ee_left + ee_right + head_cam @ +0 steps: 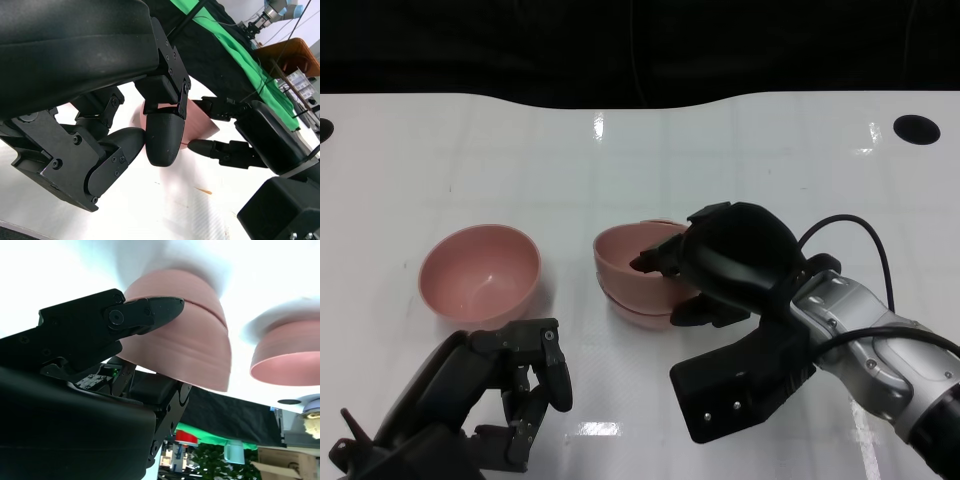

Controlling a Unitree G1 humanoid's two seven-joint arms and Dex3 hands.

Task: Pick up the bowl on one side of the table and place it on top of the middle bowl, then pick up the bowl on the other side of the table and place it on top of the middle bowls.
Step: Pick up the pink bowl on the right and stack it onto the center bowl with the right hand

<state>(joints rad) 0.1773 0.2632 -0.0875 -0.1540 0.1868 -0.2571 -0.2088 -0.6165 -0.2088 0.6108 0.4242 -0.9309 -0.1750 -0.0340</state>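
Head view: lower bowl (642, 312) mostly hidden

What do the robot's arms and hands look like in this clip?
Both hands are black and many-fingered, with blocky screwed segments and rounded fingertips. The right hand has a rounded glossy black shell, joined to a silver forearm with black cables looping along it. The left hand shows exposed black linkages.
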